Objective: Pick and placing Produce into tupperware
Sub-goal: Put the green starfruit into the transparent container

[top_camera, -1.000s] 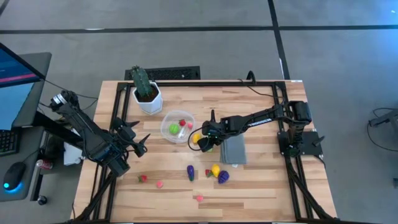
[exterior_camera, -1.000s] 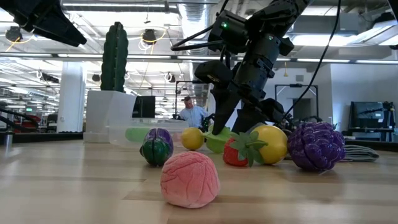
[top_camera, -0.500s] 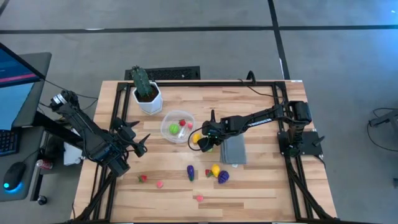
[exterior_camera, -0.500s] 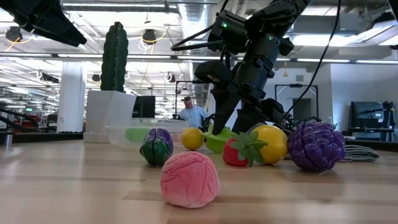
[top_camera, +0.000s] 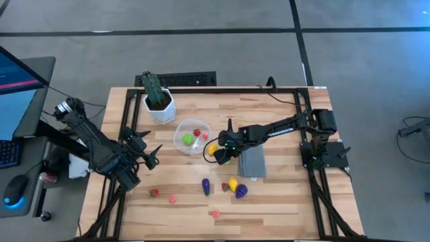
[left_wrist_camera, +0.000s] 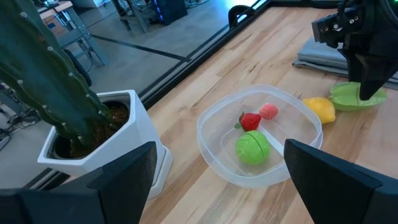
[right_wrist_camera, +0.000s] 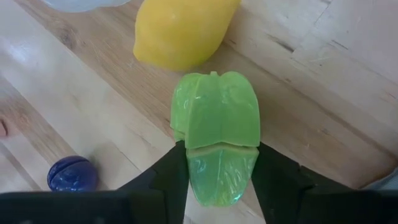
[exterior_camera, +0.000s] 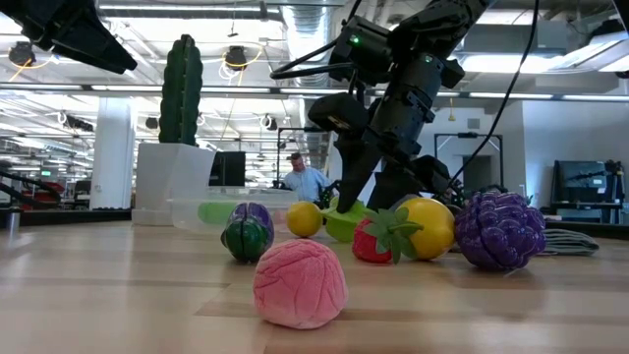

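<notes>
While its jaws pinch the light green star fruit from both sides, the right gripper (top_camera: 222, 154) sits low on the table (top_camera: 282, 195), beside a yellow lemon (right_wrist_camera: 180, 28) and the clear tupperware (left_wrist_camera: 214, 124) holding three pieces. Off to the side, the left gripper (top_camera: 149, 154) waits with jaws spread wide, empty.

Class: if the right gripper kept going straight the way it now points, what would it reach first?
The right gripper is shut on the green star fruit, so that comes first. Just beyond it lies the yellow lemon, probably next, though depth is hard to judge.
</notes>
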Robot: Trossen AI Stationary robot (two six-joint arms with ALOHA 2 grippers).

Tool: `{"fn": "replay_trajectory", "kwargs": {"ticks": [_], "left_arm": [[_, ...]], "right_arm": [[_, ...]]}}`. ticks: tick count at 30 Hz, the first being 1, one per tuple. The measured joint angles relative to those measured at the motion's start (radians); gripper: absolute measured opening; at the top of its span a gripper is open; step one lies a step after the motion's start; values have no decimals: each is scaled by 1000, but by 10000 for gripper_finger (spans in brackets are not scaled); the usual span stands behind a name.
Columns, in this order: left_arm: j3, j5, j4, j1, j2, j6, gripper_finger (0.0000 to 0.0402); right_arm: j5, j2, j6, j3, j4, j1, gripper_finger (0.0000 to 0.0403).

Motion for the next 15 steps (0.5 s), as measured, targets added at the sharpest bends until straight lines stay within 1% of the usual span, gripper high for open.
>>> {"fn": "replay_trajectory", "kwargs": {"ticks": [4,10,15], "left_arm": [[0,0,0,0,0,0,343],[0,0,0,0,0,0,343],[0,-1,0,0,0,1,343]], "right_arm": [[-14,0,0,0,0,0,171],[-21,-8,0,-2,-8,0,181],[-22,-19,0,-2,-10,0,173]]}}
